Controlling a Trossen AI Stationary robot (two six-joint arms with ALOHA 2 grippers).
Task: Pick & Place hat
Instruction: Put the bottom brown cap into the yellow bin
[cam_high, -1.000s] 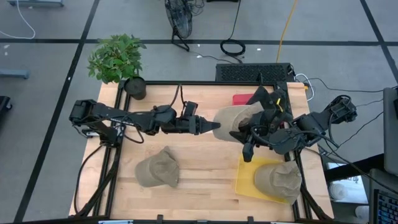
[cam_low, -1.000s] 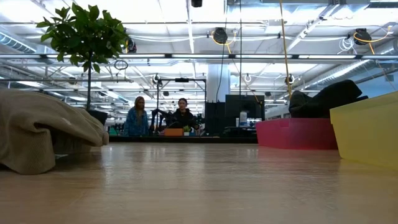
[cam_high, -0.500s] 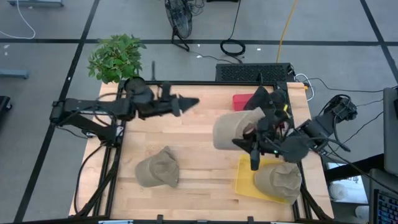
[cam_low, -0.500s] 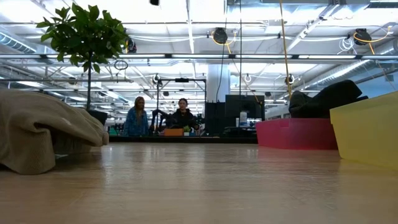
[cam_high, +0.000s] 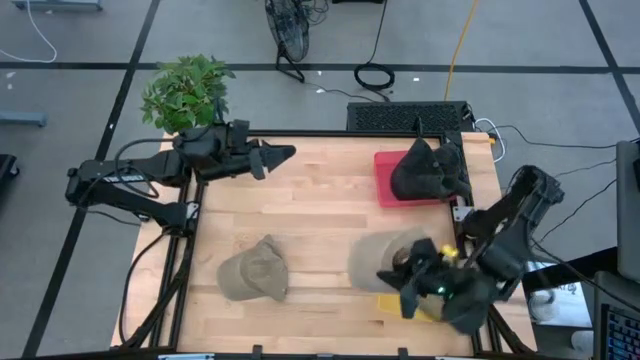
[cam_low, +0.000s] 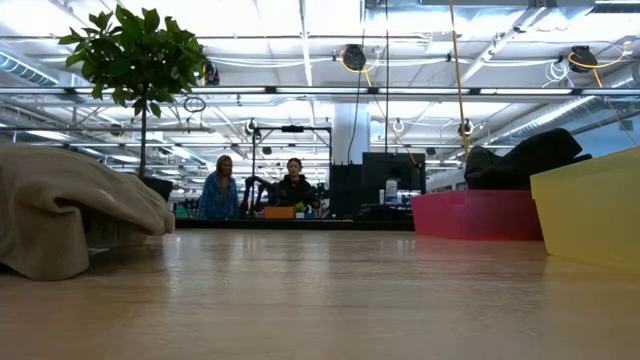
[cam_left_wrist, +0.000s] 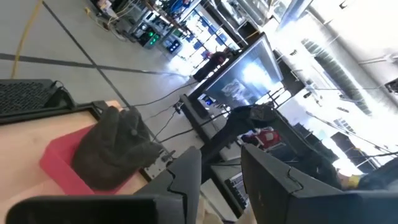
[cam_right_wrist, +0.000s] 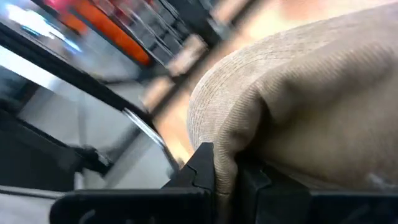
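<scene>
My right gripper (cam_high: 405, 268) is at the table's near right, shut on a tan hat (cam_high: 383, 258) held above the yellow bin (cam_high: 388, 303), which the arm mostly hides. A second tan hat (cam_high: 255, 270) lies crown up on the table at the near left, also seen in the low view (cam_low: 70, 210). A dark hat (cam_high: 430, 170) sits in the red bin (cam_high: 385, 180) at the far right. My left gripper (cam_high: 283, 154) is drawn back at the far left, level and open, with nothing between its fingers (cam_left_wrist: 186, 180). My right gripper pinches a bunched fold of the tan hat's cloth (cam_right_wrist: 227, 155) between its two fingers (cam_right_wrist: 202, 168). One layer or several, I cannot tell. The hat bulges out beyond the fingertips. It is held up off the table and does not show in the low view.
A potted plant (cam_high: 185, 95) stands at the far left corner, beside my left arm. Bare wooden tabletop (cam_high: 320, 210) lies open in the middle. In the low view the yellow bin (cam_low: 590, 205) rises at the right, and people stand in the room behind.
My left gripper has pulled away from the tan hat toward the table's far left edge, rising and rolling. My right gripper has carried the hat from the far right toward the near edge, over the yellow bin, rolling as it went.
</scene>
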